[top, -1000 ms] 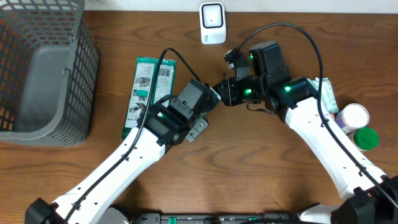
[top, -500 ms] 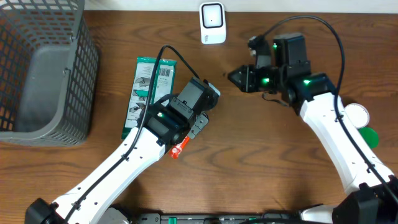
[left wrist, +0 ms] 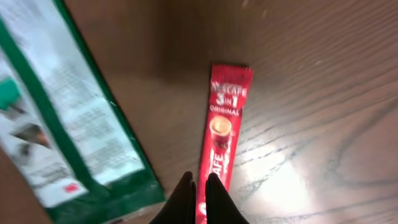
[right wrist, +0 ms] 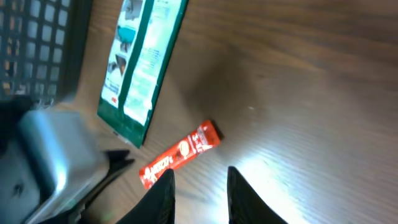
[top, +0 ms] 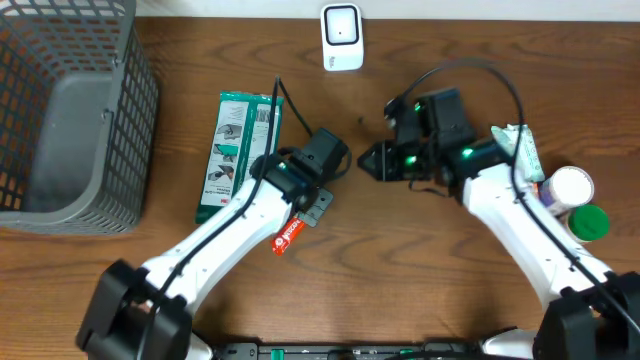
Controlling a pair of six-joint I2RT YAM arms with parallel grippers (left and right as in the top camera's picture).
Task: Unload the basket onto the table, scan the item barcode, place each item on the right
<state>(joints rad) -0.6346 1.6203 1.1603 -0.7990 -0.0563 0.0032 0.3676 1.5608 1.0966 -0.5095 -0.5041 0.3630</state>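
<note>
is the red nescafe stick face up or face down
Face up: the red Nescafe stick lies flat on the table, its 3 in 1 logo and cup picture showing. No barcode visible.

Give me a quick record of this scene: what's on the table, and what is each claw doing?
Item: red coffee sachet, flat on the table
Left gripper: shut, tips at the sachet's end
Right gripper: open, empty, above the table
Scanner: white device, far edge
Nearby: green pack, grey basket
</note>
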